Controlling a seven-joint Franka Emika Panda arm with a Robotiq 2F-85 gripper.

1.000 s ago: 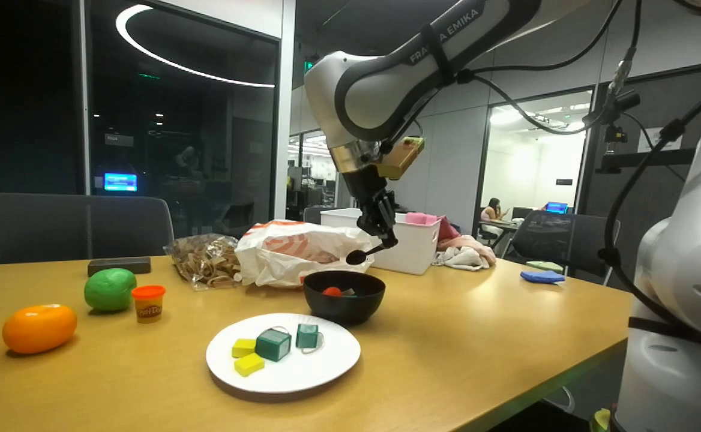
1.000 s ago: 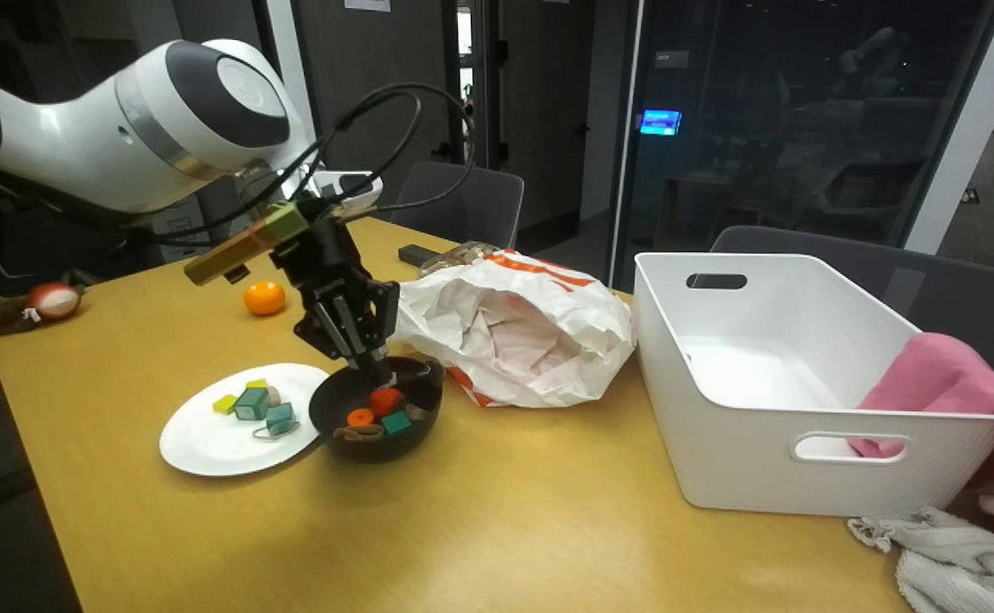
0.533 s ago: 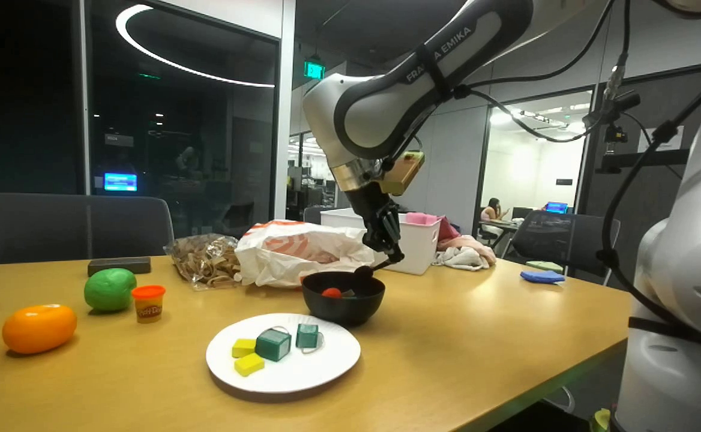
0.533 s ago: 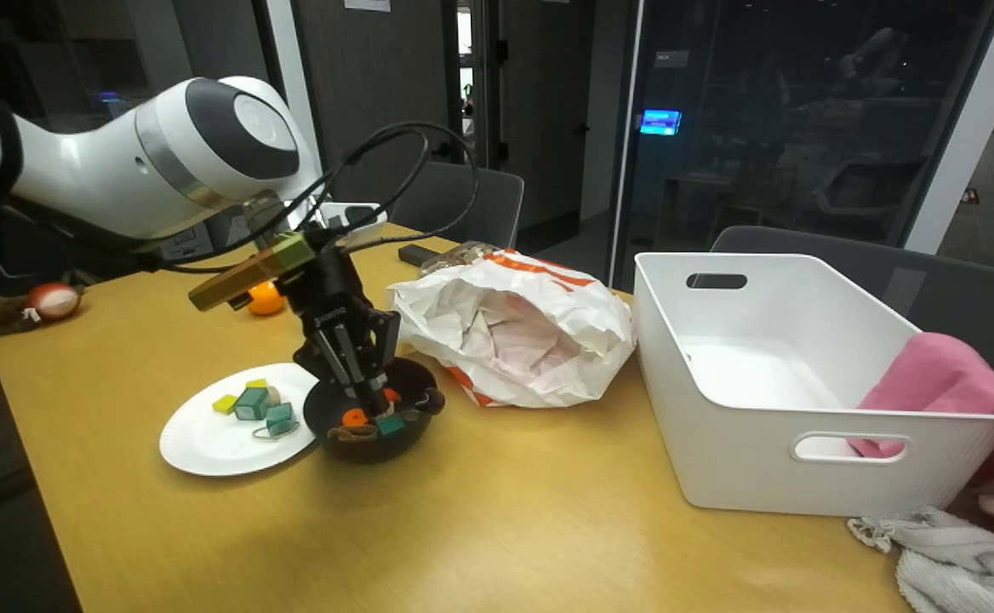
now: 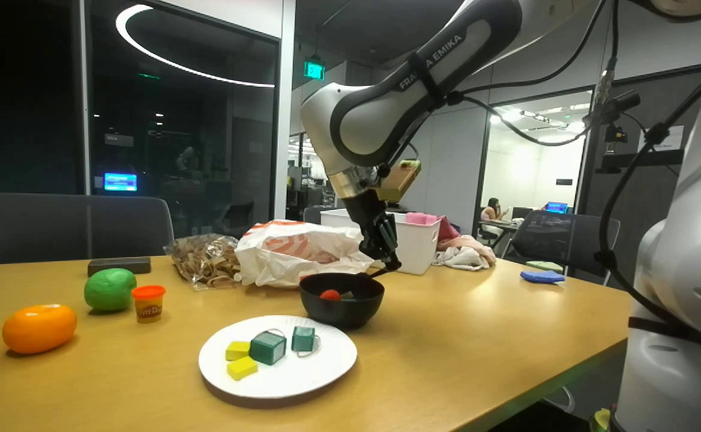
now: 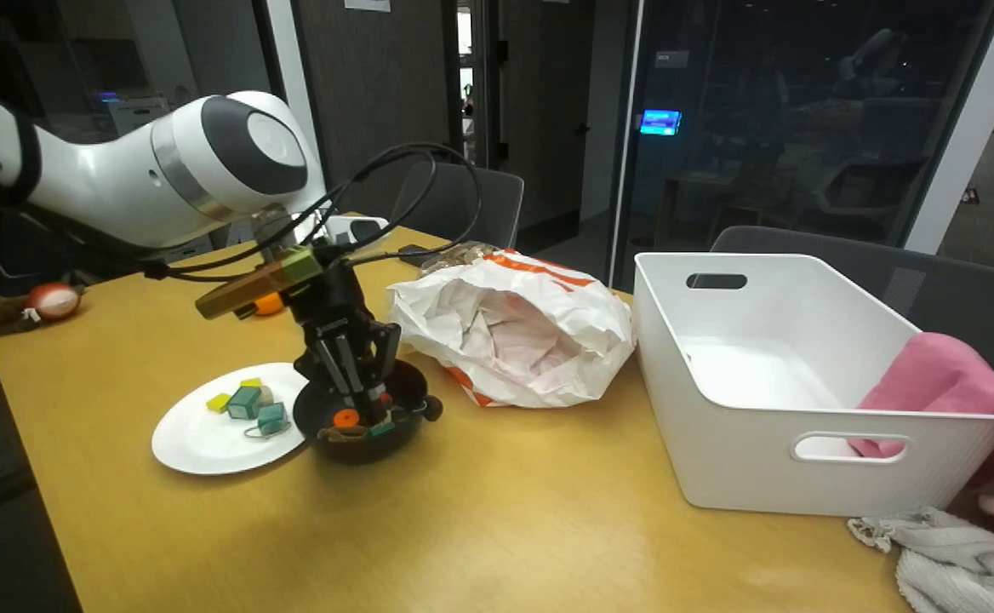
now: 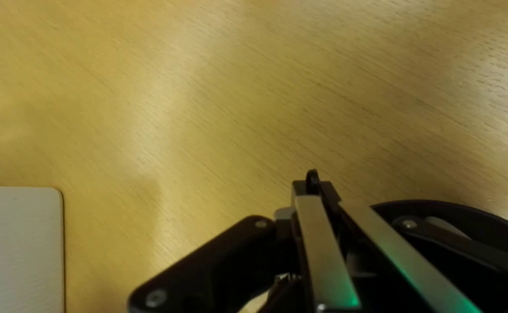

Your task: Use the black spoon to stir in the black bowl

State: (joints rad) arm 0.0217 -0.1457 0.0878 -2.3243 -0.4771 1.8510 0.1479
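In an exterior view, left to right on the table (image 5: 476,336): orange ball (image 5: 39,329), green ball (image 5: 109,290), black bar (image 5: 119,266) behind that, lidded cup (image 5: 148,304) just beside the green one. Then clear bag (image 5: 203,261) of brown strips, next to white bag (image 5: 293,255). Up front, plate (image 5: 302,377) with two yellow blocks (image 5: 242,368), two green blocks (image 5: 268,348). The bowl (image 5: 341,312) stands upright just behind the plate; can't tell if they touch. Red piece (image 5: 329,294) inside, plus orange piece (image 6: 345,418) and green piece (image 6: 381,430), clearer in an exterior view. The spoon (image 5: 379,272) slants down from me to the bowl's rim, side away from the plate; can't tell whether its head is inside or just past the edge. My gripper (image 5: 392,263) points down, tilted, jaws pinched together on the spoon's handle. Behind me, bin (image 5: 419,247), pink cloth (image 5: 421,218) over its rim. Cloths (image 5: 467,257) beside it. Blue item (image 5: 541,276) farther right, well apart.
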